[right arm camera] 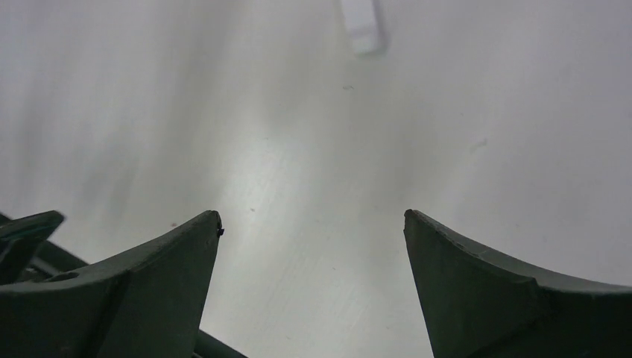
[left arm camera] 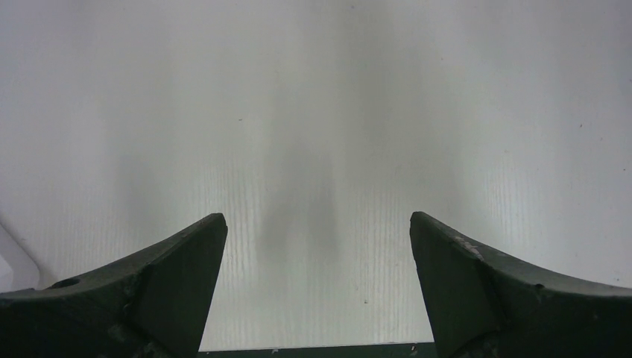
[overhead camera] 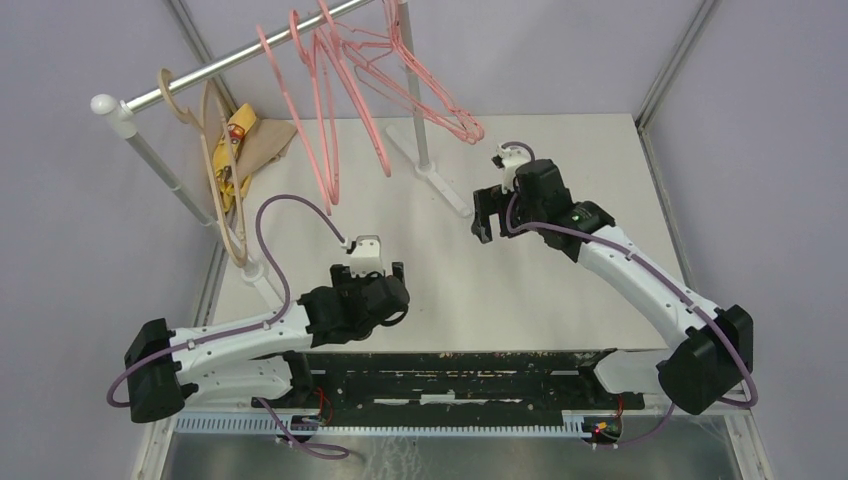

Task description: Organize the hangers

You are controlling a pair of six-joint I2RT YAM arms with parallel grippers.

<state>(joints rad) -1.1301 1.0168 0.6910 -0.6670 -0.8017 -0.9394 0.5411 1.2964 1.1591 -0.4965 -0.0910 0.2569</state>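
Observation:
Several pink hangers hang from the silver rail at the back, thin wire ones toward the right. A beige hanger hangs near the rail's left end. My left gripper sits low over the table near its front, open, with only bare table between its fingers. My right gripper hovers right of the rack's foot, below the wire hangers, open and empty. Both wrist views show only white tabletop between the jaws.
The rack stands on white feet and a white post at the left. A yellow and tan cloth lies behind the beige hanger. A white foot end shows in the right wrist view. Frame uprights flank the table.

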